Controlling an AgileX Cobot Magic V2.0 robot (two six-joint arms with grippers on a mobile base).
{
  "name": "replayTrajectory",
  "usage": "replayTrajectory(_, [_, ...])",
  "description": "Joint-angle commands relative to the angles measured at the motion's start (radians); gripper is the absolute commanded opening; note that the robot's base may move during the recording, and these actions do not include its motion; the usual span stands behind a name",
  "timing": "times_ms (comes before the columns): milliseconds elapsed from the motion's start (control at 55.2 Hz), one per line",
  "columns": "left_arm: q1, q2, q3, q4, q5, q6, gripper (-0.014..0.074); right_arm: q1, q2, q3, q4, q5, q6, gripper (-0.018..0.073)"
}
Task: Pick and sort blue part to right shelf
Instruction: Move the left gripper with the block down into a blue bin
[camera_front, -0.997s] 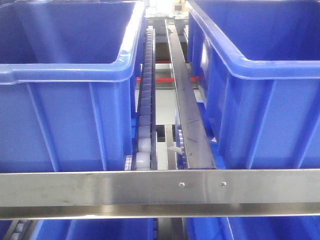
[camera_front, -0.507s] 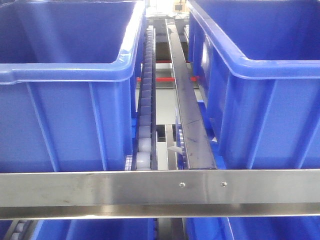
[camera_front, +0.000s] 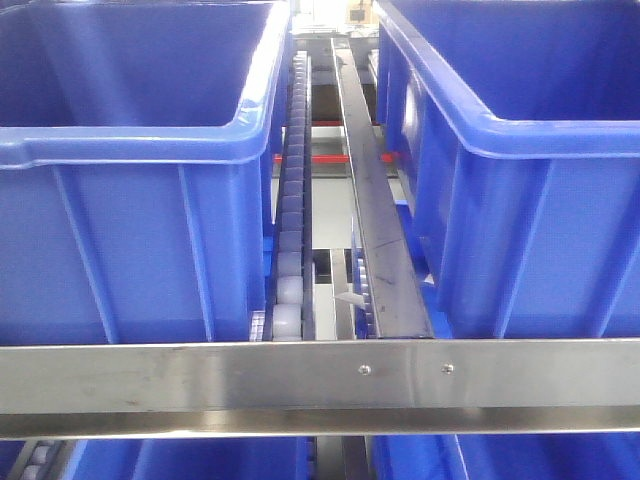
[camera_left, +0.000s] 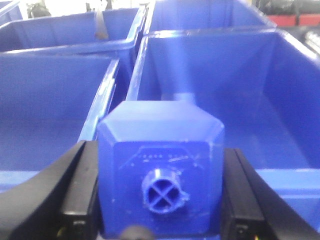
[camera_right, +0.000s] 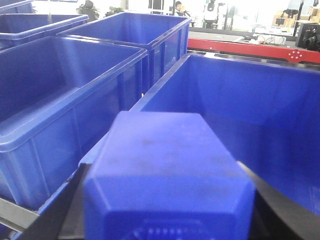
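Note:
My left gripper (camera_left: 161, 195) is shut on a blue part (camera_left: 160, 145), a boxy block with a round cross-shaped stub on its near face. It hangs over the rim between blue bins (camera_left: 220, 90). In the right wrist view, a second boxy blue part (camera_right: 167, 165) fills the space between the black fingers (camera_right: 67, 210) of my right gripper (camera_right: 170, 210), which is shut on it above a blue bin (camera_right: 250, 100). The right shelf shows in the front view by its steel front rail (camera_front: 200, 385) with two screws. Neither gripper appears in that view.
Behind the rail, a roller track (camera_front: 290, 230) and a steel divider strip (camera_front: 375, 220) run between two large blue bins (camera_front: 130, 230) (camera_front: 540, 200). More blue bins (camera_right: 60, 90) stand to the left in the right wrist view. A red-edged bench (camera_right: 250, 47) lies beyond.

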Motion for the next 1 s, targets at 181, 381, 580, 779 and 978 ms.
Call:
replayTrajectory(181, [0.001, 0.016, -0.028, -0.007, -0.123, -0.006, 0.0314, 0.001, 0.014, -0.026, -0.028, -0.092, -0.005, 0.0202])
replayTrajectory(381, [0.001, 0.091, -0.089, -0.015, -0.149, 0.086, 0.0314, 0.001, 0.014, -0.026, -0.028, -0.094, -0.005, 0.0202])
replayTrajectory(580, [0.001, 0.395, -0.278, -0.236, -0.062, 0.139, 0.0314, 0.001, 0.014, -0.026, -0.028, -0.094, -0.005, 0.0202])
replayTrajectory(779, [-0.001, 0.737, -0.437, -0.441, -0.056, 0.312, 0.0314, 0.001, 0.014, -0.026, -0.028, -0.094, -0.005, 0.0202])
replayTrajectory(978, [-0.088, 1.110, -0.647, -0.451, -0.056, 0.346, 0.0314, 0.001, 0.014, -0.026, -0.028, -0.091, -0.005, 0.0202])
